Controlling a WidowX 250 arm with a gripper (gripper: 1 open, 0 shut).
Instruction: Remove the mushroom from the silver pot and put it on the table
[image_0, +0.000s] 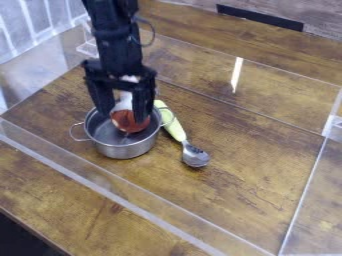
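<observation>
The silver pot (118, 138) stands on the dark wood table (227, 170) at left of centre. Inside it sits the mushroom (130, 121), its reddish-brown cap showing and its white stem pointing up and back. My gripper (123, 106) hangs straight down over the pot with its black fingers spread wide on either side of the mushroom. The fingertips reach down to about the pot's rim. Nothing is clamped between them.
A spoon with a yellow-green handle (173, 124) and a metal bowl (195, 156) lies just right of the pot. Clear acrylic panels (160, 215) wall the tabletop at front, left and right.
</observation>
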